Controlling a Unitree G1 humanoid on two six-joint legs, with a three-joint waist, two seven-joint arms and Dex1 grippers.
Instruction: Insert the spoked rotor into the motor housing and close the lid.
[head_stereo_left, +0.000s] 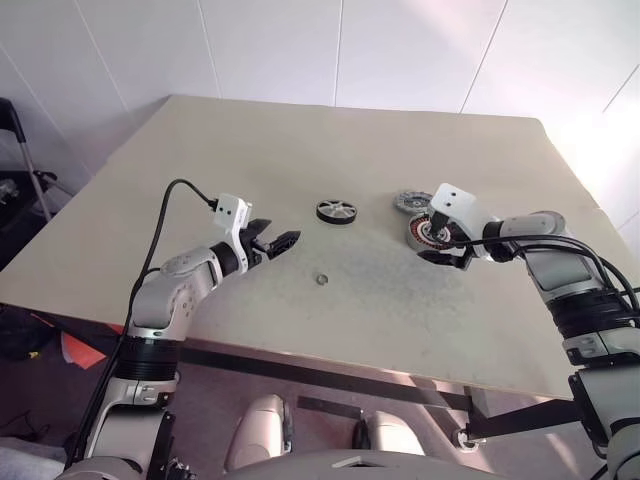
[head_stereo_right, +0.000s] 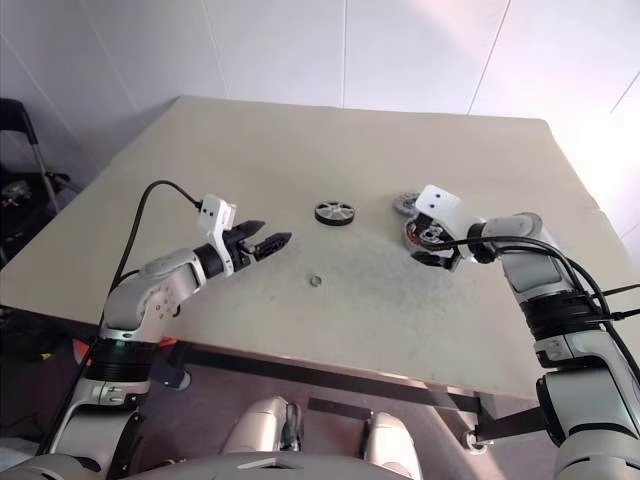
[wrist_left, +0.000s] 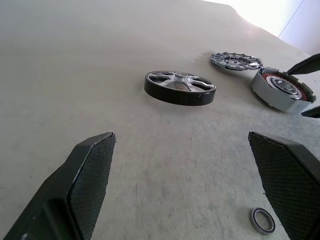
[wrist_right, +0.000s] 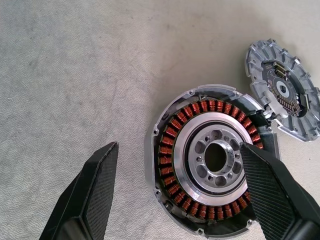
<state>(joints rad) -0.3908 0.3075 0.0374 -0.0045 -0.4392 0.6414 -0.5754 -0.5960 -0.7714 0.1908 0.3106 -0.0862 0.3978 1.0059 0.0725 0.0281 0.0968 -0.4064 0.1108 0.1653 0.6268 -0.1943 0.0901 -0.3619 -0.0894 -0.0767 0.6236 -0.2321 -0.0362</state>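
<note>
A: The spoked rotor (head_stereo_left: 336, 211) lay flat mid-table, at nine o'clock of the motor housing (head_stereo_left: 428, 232), untouched.

B: Yes. The right gripper (wrist_right: 177, 192) hung spread wide over the housing, likely to steady it; the left gripper (head_stereo_left: 277, 242) waited with fingers apart, facing the rotor. The lid (head_stereo_left: 411, 203) lay at the housing's eleven o'clock.

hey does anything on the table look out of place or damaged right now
Nothing looks damaged. The one stray is a tiny metal ring lying alone on the table, apart from the spoked rotor, motor housing and lid.
</note>
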